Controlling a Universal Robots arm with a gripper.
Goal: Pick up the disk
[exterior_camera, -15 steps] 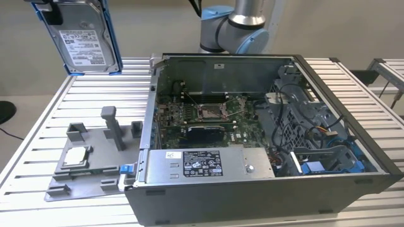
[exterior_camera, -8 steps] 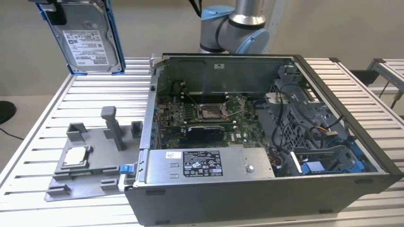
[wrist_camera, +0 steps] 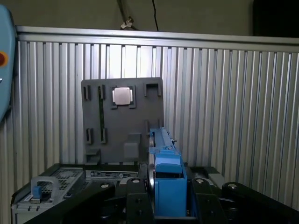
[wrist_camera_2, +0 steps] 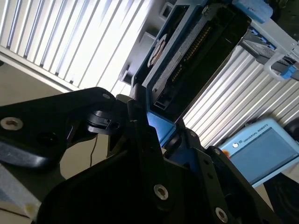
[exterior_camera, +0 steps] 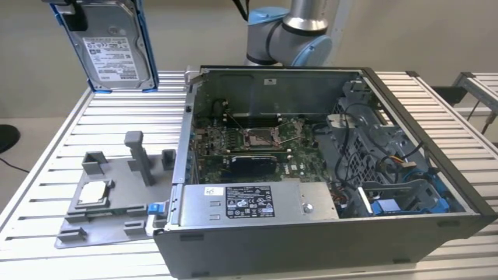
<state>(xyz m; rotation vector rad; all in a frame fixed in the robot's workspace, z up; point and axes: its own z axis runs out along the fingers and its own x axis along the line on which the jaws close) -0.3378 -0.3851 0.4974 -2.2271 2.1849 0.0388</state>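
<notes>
Ribbed aluminium made up the table (exterior_camera: 116, 116), the broadest thing in the scene, its slats running under everything else. On it stood the open computer case (exterior_camera: 311, 245), dark grey, with its boards and cables exposed. My arm (exterior_camera: 292, 35) rose behind the case's far wall in the exterior view. A long grey box (exterior_camera: 311, 201) with a black label lay along the case's near side. To the exterior view's left of the case, just beside it, sat a grey moulded fixture (exterior_camera: 116, 219) with upright posts; in the first wrist view the same fixture (wrist_camera: 140, 116) lay flat on the slats well below me.

The disk (exterior_camera: 115, 49) hung upright in the air at the exterior view's left, above the table's far corner and well apart from the fixture. Its white label faced the camera and a blue bracket framed it. My gripper (wrist_camera: 168, 186) was closed on that bracket, a black finger (wrist_camera: 138, 191) pressed to each side, and in the second wrist view the disk (wrist_camera_2: 187, 51) stuck out beyond the gripper (wrist_camera_2: 161, 126).

A small square silver chip (exterior_camera: 93, 191) rested in a pocket of the fixture.
</notes>
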